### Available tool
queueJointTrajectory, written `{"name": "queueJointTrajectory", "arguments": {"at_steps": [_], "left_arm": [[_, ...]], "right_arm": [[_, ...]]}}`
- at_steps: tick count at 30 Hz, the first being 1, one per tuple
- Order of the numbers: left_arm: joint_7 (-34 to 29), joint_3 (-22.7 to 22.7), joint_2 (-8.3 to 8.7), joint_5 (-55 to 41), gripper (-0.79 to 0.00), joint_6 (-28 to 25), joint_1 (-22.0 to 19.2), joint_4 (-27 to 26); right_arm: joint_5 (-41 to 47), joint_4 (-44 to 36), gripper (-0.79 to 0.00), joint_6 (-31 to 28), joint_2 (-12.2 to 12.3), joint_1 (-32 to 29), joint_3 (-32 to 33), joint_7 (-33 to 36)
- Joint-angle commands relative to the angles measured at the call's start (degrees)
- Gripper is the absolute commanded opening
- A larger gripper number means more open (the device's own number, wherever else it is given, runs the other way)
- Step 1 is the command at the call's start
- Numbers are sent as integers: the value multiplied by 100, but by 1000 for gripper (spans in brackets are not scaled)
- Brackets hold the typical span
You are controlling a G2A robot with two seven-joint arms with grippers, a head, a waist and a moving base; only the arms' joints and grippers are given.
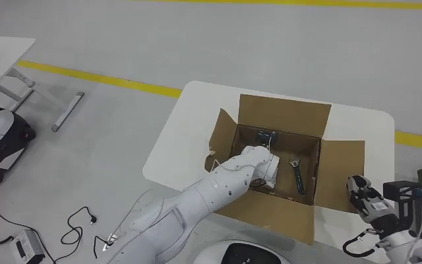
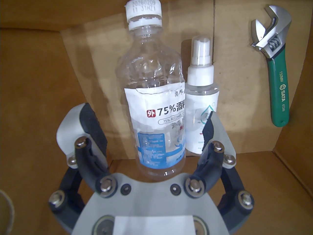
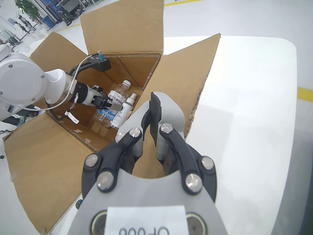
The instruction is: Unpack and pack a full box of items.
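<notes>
An open cardboard box (image 1: 283,113) stands on the white table (image 1: 184,135). On its floor lie a clear alcohol bottle (image 2: 151,86) with a white cap, a small spray bottle (image 2: 201,94) right beside it, and a green-handled adjustable wrench (image 2: 277,74) off to one side. My left gripper (image 2: 150,118) is down inside the box, open, with one finger on each side of the alcohol bottle's lower half; the pads do not press it. My right gripper (image 3: 152,106) is shut on nothing, beside the box's side flap (image 3: 185,74), above the table.
All the box flaps (image 3: 122,23) are folded outward, and the walls hem in the left arm (image 1: 224,188). The wrench (image 1: 298,177) lies near the box's right wall. Bare table (image 3: 244,103) stretches beyond the right gripper. The grey floor has a yellow line (image 1: 99,79).
</notes>
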Motion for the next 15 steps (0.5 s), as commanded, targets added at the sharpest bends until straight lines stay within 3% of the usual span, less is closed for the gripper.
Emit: {"name": "queueJointTrajectory", "arguments": {"at_steps": [1,3,5,7,8,14,15], "left_arm": [[10,-12,-33,-11,-329,21,-43,72],[26,-17,-55,50,-268,47,-86,125],[8,-18,-73,102,-129,54,-94,163],[-17,-2,-84,192,-314,-2,-102,206],[-25,0,-90,230,-339,-4,-101,216],[-183,-49,-112,384,-31,-39,-105,173],[-203,-66,-112,403,-22,-54,-97,180]], "right_arm": [[9,-6,-785,0,-1,-1,0,-1],[3,-11,-785,-3,-1,-2,4,-6],[1,-10,-785,2,-2,-6,7,5],[3,-15,-785,3,-2,-7,10,12],[3,-16,-785,-1,-2,-8,11,16],[10,-9,-785,-17,-2,3,23,31],[12,-6,-785,-20,-2,6,25,34]]}}
